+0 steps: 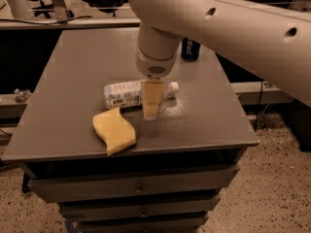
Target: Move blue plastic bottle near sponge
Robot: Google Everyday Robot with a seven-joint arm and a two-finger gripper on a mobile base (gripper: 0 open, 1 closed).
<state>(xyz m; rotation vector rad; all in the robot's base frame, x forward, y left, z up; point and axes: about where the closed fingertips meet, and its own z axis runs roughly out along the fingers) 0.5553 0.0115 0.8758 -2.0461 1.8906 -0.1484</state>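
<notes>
The blue plastic bottle (122, 94) lies on its side near the middle of the grey table (73, 57), with its white cap (173, 86) pointing right. My gripper (151, 107) comes down at a slant over the bottle's neck end. One tan finger (151, 100) stands in front of the bottle and the other is hidden behind it, and the gripper is open. The pale yellow wavy sponge (114, 130) lies flat just in front and to the left of the bottle, a small gap away.
A dark blue soda can (190, 50) stands at the back right of the table, partly behind my arm. The table's front edge (136, 152) runs just beyond the sponge, with drawers below. Chairs and desks stand behind the table.
</notes>
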